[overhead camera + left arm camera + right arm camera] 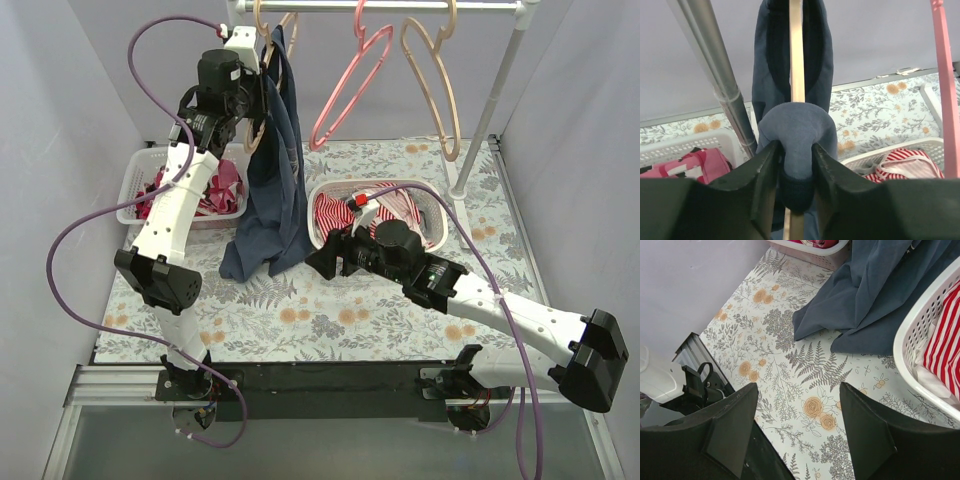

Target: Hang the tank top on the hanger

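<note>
The left gripper (796,159) is clamping a navy fold of the tank top (275,190) around the tan hanger (797,55), hem trailing on the table (330,320). The right gripper (799,410) is hovering wide open, empty. Next, probably, it is letting go gently.

Hovering over the floral desk (765,335) with the right end effector (797,400) spreading wide, dark fingers (730,430) standing well apart. Looking onto the navy tank top (875,290) draping down from the upper right, hem pooling in folds on the desk. Showing a white basket (912,340) at the right edge, just beside that hem, holding a red-and-white striped garment (945,335).
</note>
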